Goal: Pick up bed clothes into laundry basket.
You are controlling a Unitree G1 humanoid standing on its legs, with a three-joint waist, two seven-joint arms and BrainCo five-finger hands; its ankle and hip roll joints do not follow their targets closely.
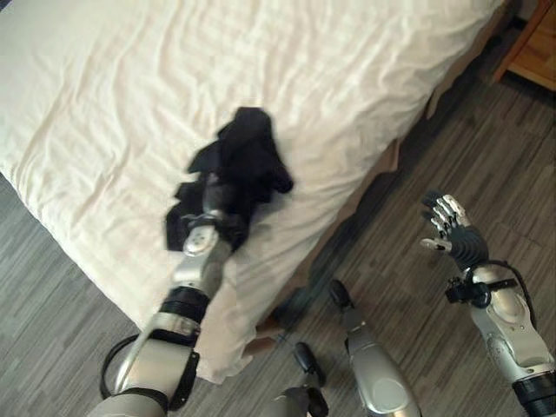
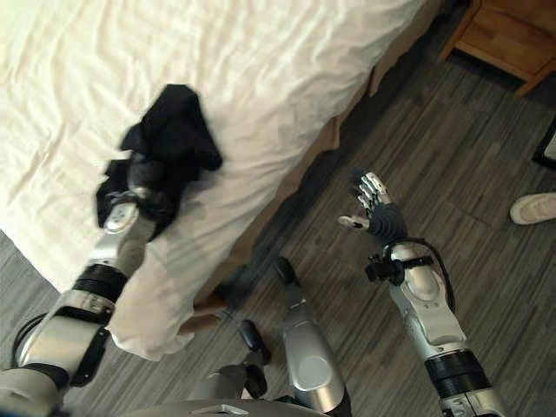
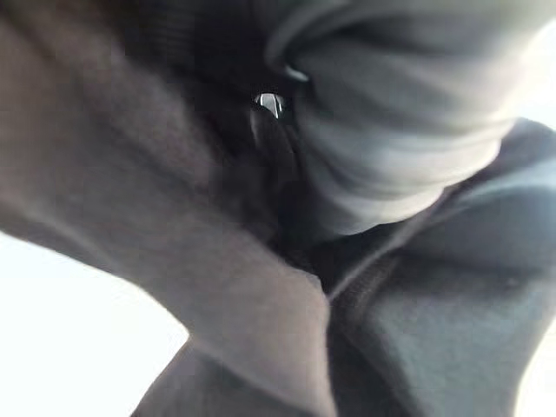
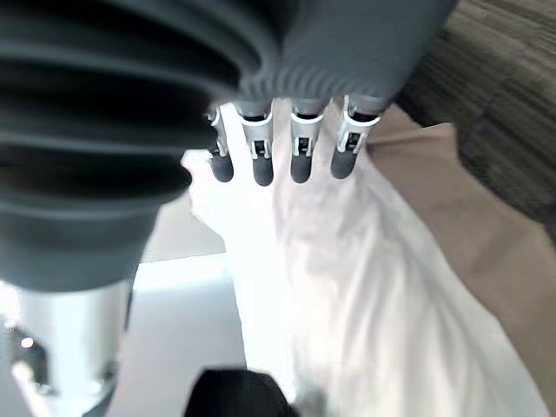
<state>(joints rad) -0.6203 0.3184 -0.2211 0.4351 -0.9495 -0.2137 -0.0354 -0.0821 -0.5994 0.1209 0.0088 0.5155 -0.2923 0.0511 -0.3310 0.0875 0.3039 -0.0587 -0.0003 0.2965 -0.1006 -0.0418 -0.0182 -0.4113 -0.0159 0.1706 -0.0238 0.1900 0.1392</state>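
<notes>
A: Where is the garment [image 1: 243, 156]?

B: It is a dark bundle on the white sheet [image 1: 347, 69] of the bed [image 2: 261, 52], near the bed's near right edge. The left hand [image 1: 208, 213] is buried in the bundle's near end. The left wrist view shows dark folds pressed close around the camera.

A: Are its fingers closed on the cloth?

B: Cannot tell. The cloth hides them, with one small silver glint between the folds.

A: And the right hand [image 2: 372, 211]?

B: It hangs over the wood floor [image 2: 469, 156], to the right of the bed and well apart from the garment. Its fingers are straight and spread, holding nothing. The right wrist view confirms this: fingers extended in a row.

A: Where is the basket?

B: Not located in these views. A wooden cabinet [image 2: 499, 35] stands far right, and a person's shoe [image 2: 534, 207] shows at the right edge.

A: How should the step be done well?

B: Judgement: gather several folds deep in the palm before lifting, so no loose end trails. Lift straight up, clear of the sheet, so the sheet is not dragged along. Confirm the grip holds before swinging away from the bed.
</notes>
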